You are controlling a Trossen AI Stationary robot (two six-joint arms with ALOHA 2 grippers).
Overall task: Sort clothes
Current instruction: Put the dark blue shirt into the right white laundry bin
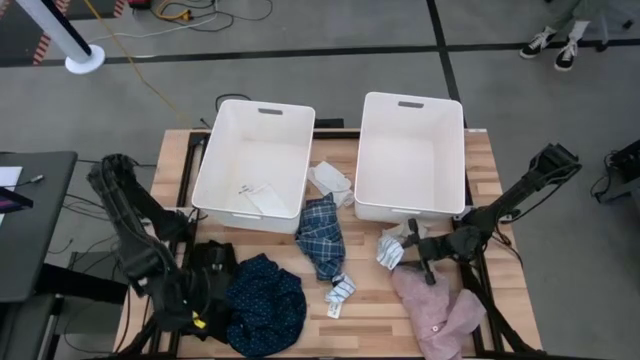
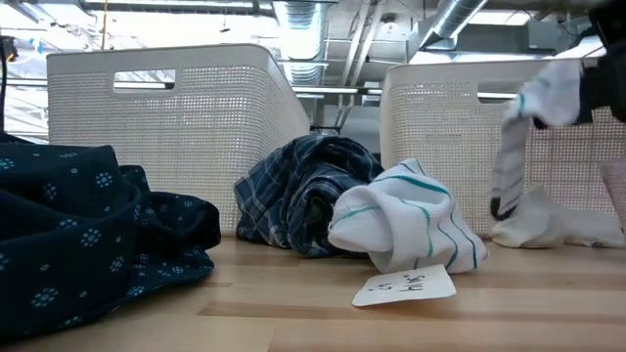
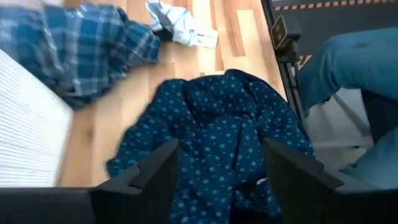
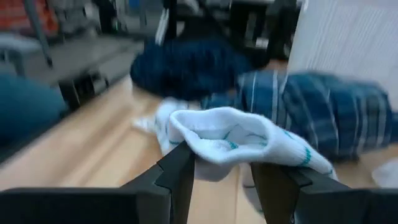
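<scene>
The right gripper [image 1: 408,238], at centre right of the high view just below the right-hand white plastic tub [image 1: 410,156], is pinching a small white sock with teal stripes [image 1: 390,248]. In the right wrist view the sock [image 4: 239,142] is draped over and between the two dark fingers [image 4: 179,173], so the claw is clenched on cloth. In the low view, at the right edge, the sock [image 2: 533,117] is hanging above the tabletop in front of the tub wall. It is probably being carried to the table, to lie beside the other striped sock.

The left gripper [image 3: 219,180] is moving at the lower left of the high view, its fingers spread and holding nothing, above the crumpled navy garment with pale blue dots [image 1: 264,305]. This may be the next pickup.

The other clothes are lying loose on the pale wooden table [image 1: 365,305]:
- The blue plaid shirt [image 1: 321,236] is bunched at centre, below the gap between the tubs.
- A white and blue striped sock [image 1: 339,290] with a paper tag is sitting just below the shirt.
- The pink garment [image 1: 440,315] is heaped at lower right.
- A white piece of cloth [image 1: 330,180] is wedged between the tubs.

The left-hand white tub [image 1: 257,160] is holding a pale item on its floor that is hard to identify. The right tub looks empty.
</scene>
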